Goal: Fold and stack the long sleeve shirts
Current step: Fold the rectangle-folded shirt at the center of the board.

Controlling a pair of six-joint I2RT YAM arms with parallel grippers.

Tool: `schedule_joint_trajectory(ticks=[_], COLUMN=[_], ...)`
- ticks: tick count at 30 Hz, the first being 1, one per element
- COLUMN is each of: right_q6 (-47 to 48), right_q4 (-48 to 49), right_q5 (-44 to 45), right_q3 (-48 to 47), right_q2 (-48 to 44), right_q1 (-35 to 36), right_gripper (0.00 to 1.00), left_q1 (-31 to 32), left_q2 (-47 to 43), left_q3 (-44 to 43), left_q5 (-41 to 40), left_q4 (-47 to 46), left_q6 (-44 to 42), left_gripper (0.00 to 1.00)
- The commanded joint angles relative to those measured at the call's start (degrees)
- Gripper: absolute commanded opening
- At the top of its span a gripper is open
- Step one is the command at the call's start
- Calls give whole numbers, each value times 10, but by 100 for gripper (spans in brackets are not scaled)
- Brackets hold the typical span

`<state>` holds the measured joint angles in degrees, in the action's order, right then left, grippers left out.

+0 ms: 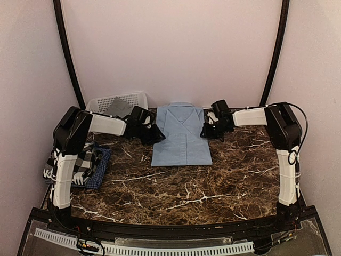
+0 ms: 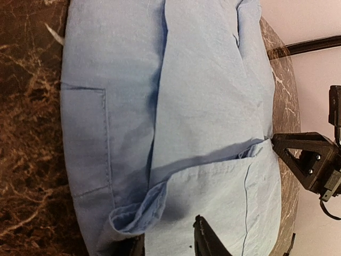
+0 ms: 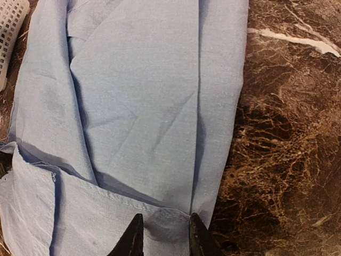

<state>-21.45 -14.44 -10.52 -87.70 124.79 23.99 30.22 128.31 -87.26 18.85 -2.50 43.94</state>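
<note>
— How far along is it?
— Partway, I'd judge. The light blue shirt (image 1: 181, 136) is lying flat at the far middle of the dark veined counter (image 1: 186, 202), its sides turned in to a rectangle. The hem end is already folded up crosswise, but the stacking is not yet done. A checked shirt (image 1: 80, 162) and a dark blue shirt (image 1: 100, 169) are sitting folded by the left arm's base.
— And the hands?
— The right hand (image 3: 165, 226) is opening over the thin, softly creased edge, its fingers apart. The left hand (image 2: 170, 240) is straddling cloth too, but whether it is gripping I cannot tell.

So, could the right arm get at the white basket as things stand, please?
Probably not. The white basket sits at the far left, beyond the light blue shirt, and the left gripper stands in front of its near end, across the way.
</note>
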Motion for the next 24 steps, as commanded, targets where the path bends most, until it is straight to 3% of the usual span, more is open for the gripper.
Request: schedule_joint_trajectory(ticks=[1, 7, 12, 17, 24], right_q6=[18, 15, -4, -25, -56], right_q4=[-21, -19, 13, 43, 62], right_q5=[17, 18, 1, -16, -22], right_q3=[-10, 49, 158, 286, 381], right_q2=[-23, -102, -189, -273, -322], right_q1=[-4, -3, 8, 30, 70], right_gripper=[30, 37, 38, 33, 31], left_q1=[-8, 1, 21, 27, 39], left_q2=[-6, -38, -101, -191, -289], left_q3=[-33, -51, -28, 57, 204], left_q5=[-17, -14, -30, -35, -23], left_q4=[51, 96, 134, 143, 135], left_q6=[-7, -39, -57, -69, -55], left_gripper=[31, 35, 41, 41, 41])
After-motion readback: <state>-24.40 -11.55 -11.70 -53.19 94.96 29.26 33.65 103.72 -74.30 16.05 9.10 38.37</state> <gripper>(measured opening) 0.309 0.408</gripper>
